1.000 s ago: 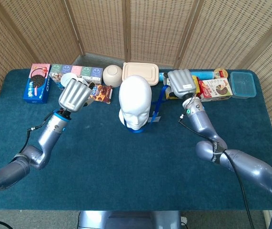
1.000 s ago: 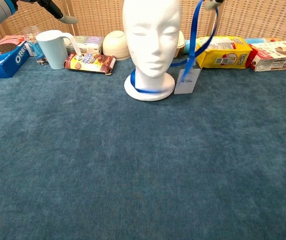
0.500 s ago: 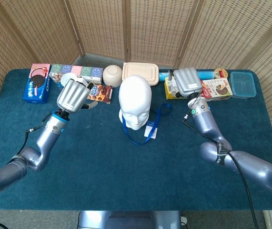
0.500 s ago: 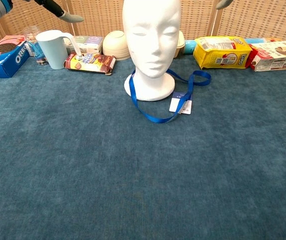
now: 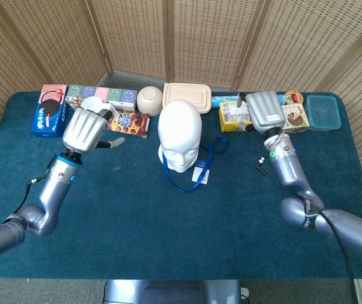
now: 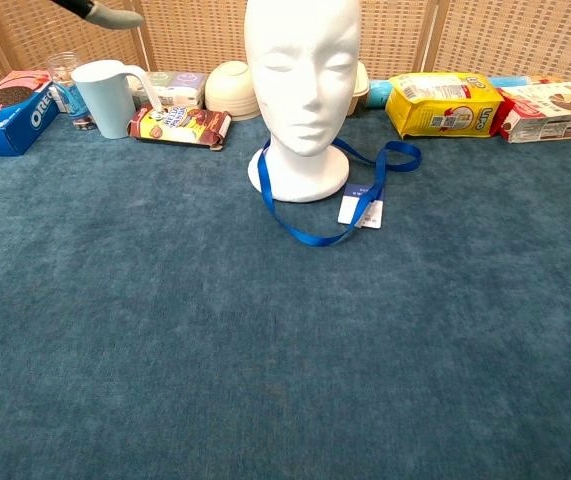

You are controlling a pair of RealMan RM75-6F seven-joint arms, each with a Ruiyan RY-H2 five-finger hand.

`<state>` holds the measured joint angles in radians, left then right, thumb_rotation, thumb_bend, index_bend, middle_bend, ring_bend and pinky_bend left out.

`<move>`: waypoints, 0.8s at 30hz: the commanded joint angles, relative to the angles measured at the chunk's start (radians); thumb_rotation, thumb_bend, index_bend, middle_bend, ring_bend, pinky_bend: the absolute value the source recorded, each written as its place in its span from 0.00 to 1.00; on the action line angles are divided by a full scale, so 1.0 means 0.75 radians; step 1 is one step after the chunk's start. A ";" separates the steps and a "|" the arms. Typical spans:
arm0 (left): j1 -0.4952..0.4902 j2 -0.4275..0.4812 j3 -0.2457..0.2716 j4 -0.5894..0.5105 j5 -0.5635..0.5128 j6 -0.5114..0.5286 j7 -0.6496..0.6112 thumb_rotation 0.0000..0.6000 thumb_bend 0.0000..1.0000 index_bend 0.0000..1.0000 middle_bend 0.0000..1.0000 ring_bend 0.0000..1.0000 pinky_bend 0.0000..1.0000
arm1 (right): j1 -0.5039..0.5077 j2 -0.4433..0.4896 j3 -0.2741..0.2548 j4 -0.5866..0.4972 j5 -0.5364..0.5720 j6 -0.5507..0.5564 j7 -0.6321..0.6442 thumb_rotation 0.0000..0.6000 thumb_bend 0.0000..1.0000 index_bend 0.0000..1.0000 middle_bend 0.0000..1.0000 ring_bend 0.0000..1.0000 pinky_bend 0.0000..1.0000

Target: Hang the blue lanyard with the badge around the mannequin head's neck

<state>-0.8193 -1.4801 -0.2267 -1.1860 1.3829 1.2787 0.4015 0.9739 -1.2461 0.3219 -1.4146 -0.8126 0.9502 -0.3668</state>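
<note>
Now we see the blue lanyard (image 6: 310, 232) lying slack on the table around the mannequin head (image 6: 302, 70) at its base, badge (image 6: 362, 209) flat just beside the stand; a second ago our right hand (image 5: 265, 111) held it aloft. Both that hand and our left hand (image 5: 84, 130) have pulled back, fingers apart and empty. We judge the hanging essentially done.

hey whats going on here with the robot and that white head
A two-armed robot is hanging a blue lanyard with a badge on a white mannequin head. The lanyard loops around the neck and trails onto the blue table, badge lying beside the base. Neither hand holds anything: the left hand hovers near a white cup, the right hand above the snack packs.
</note>
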 commanded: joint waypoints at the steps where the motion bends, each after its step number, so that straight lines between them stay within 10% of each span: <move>1: 0.113 0.124 0.001 -0.232 -0.066 0.044 -0.018 0.41 0.09 0.46 0.92 0.90 1.00 | -0.088 0.073 -0.005 -0.110 -0.057 0.095 0.049 1.00 0.24 0.46 1.00 1.00 1.00; 24: 0.721 0.409 0.325 -0.666 0.055 0.477 -0.079 0.40 0.09 0.46 0.87 0.81 0.92 | -0.605 0.288 -0.256 -0.692 -0.347 0.637 -0.048 1.00 0.27 0.58 0.88 0.97 0.98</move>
<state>-0.3139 -1.1842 -0.0092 -1.6797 1.4001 1.6055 0.3612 0.5537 -1.0374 0.1550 -1.9121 -1.0506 1.3952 -0.3903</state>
